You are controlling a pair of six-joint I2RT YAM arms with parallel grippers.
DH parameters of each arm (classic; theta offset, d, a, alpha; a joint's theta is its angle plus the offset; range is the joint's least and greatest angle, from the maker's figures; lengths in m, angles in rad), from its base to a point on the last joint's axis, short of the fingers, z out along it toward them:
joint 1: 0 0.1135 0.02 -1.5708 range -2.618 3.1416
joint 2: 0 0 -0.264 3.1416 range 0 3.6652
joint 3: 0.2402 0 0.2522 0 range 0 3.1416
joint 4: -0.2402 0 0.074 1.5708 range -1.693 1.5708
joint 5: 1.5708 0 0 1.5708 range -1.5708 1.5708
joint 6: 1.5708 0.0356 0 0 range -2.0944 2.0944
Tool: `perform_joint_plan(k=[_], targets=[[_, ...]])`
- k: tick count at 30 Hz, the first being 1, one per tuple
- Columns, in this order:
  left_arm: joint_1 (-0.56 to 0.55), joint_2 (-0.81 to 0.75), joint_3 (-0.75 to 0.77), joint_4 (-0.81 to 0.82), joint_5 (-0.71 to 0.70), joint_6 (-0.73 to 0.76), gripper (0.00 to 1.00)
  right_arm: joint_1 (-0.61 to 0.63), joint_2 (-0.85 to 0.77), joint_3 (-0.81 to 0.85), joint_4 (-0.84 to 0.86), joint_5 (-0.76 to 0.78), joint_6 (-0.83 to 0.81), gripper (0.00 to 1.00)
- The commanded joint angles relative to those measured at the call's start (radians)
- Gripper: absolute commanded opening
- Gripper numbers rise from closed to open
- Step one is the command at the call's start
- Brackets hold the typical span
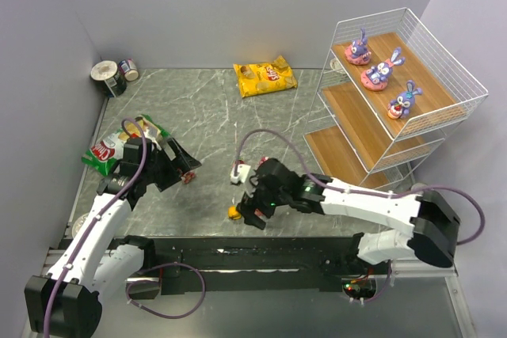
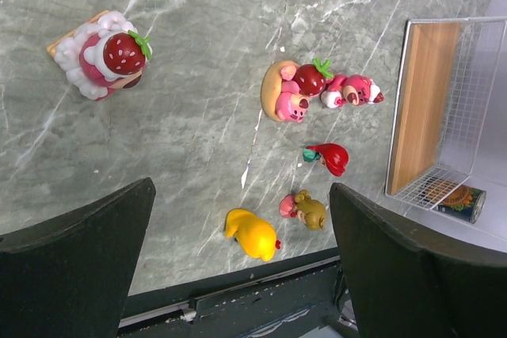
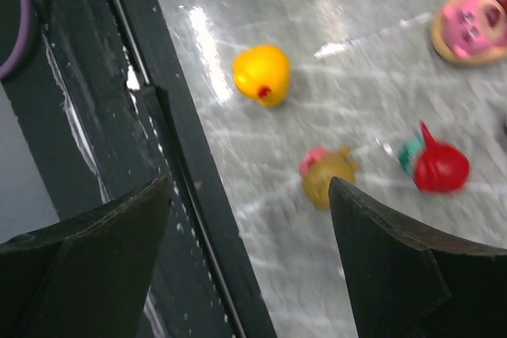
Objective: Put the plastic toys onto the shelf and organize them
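Three purple bunny toys (image 1: 379, 71) stand on the top board of the white wire shelf (image 1: 444, 128). Loose plastic toys lie on the marble near the front edge: a yellow one (image 3: 261, 74), an olive one (image 3: 325, 176), a red strawberry (image 3: 436, 168) and a pink donut piece (image 3: 471, 21). My right gripper (image 3: 249, 187) hangs open just above them, with the olive toy beside its right finger and nothing between the jaws. My left gripper (image 2: 242, 189) is wide open and empty, looking across at the yellow toy (image 2: 253, 233) and a strawberry cake toy (image 2: 107, 57).
A yellow snack bag (image 1: 265, 78) lies at the back centre, and a green one (image 1: 119, 148) sits under the left arm. Cans (image 1: 115, 75) stand in the back left corner. A black rail (image 3: 182, 187) runs along the table's near edge, under the right gripper.
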Motion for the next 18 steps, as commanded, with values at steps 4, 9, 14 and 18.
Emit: perform_joint_plan(k=[4,9,14,18], targets=[[-0.003,0.004,0.019,0.006,-0.016,0.008,0.98,0.101,0.167,0.044,0.237,0.051,-0.020,0.84],[-0.003,0.001,0.036,-0.017,-0.028,0.026,0.98,0.113,0.263,0.062,0.292,0.099,-0.040,0.82],[-0.003,-0.009,0.042,-0.031,-0.031,0.030,0.98,0.114,0.353,0.122,0.281,0.153,-0.074,0.80],[-0.003,-0.013,0.050,-0.042,-0.029,0.033,0.98,0.113,0.402,0.148,0.274,0.150,-0.092,0.76]])
